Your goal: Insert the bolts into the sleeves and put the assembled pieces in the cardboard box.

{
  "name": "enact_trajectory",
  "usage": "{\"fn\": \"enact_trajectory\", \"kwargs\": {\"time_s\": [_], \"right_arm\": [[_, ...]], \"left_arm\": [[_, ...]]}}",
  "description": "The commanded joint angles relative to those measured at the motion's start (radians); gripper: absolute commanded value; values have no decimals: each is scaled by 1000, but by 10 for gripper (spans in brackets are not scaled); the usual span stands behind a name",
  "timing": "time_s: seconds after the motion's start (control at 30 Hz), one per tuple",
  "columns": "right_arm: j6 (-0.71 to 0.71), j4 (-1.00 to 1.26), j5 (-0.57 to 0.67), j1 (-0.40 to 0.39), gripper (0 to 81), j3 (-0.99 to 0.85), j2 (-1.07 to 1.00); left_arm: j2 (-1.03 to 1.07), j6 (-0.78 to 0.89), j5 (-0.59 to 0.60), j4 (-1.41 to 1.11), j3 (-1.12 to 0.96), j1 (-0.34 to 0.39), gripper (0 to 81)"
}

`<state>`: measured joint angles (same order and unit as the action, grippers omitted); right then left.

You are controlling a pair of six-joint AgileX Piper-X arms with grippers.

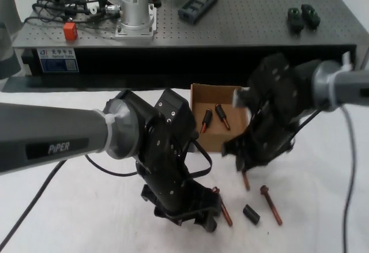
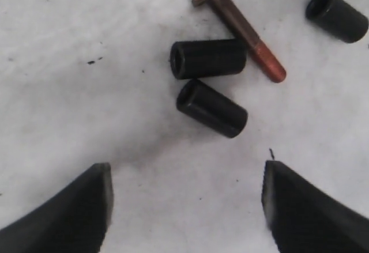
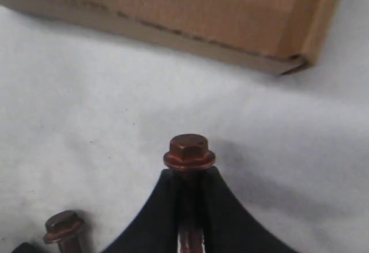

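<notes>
The right claw point(image 3: 189, 177) is clamped on the shank of a copper-coloured hex-head bolt point(image 3: 189, 151). It holds the bolt just outside the front wall of the open brown cardboard box point(image 1: 216, 94), above the white-covered bench point(image 1: 86, 218). Inside the box two assembled pieces point(image 1: 206, 120) lie near each other on the floor, each a copper bolt seated in a black sleeve.

The left claw point(image 2: 185, 175) hangs farther out from the box than the right claw. Its fingers point(image 2: 75, 212) are spread wide with nothing between them, low over two black cylindrical sleeves point(image 2: 207, 59). The two sleeves lie side by side and close together; whether they touch cannot be told. A second loose copper bolt point(image 2: 236, 27) rests against the sleeve farther from the fingers, its threaded tip reaching past that sleeve's end. A third black sleeve point(image 2: 337, 15) lies apart from the pair. In the high view it sits between that second bolt and a further loose bolt point(image 1: 271, 204), all on the bench out in front of the box.
</notes>
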<state>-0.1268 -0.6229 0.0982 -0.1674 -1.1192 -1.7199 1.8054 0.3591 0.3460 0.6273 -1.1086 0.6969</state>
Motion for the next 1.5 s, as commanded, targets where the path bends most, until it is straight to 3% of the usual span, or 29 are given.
{"fn": "enact_trajectory", "kwargs": {"time_s": [0.0,0.53,0.7,0.87,0.97,1.07,1.33,1.47], "right_arm": [[12,-5,12,2,18,-7,10],[15,1,10,55,18,196,306],[15,-4,10,62,18,196,355],[8,-7,10,62,18,196,378],[8,-15,10,62,18,196,384],[8,-27,10,62,18,196,384],[8,-28,19,62,18,196,384],[8,15,136,62,18,196,408]], "left_arm": [[5,72,23,-43,-12,18,505],[172,282,-21,-48,-112,33,449],[186,261,-3,49,-117,33,328],[188,242,-2,77,-117,36,291],[188,234,-6,67,-117,36,153],[188,176,2,55,-117,36,10],[160,-39,-53,133,-117,36,7],[55,-149,-112,52,-92,36,7]]}}
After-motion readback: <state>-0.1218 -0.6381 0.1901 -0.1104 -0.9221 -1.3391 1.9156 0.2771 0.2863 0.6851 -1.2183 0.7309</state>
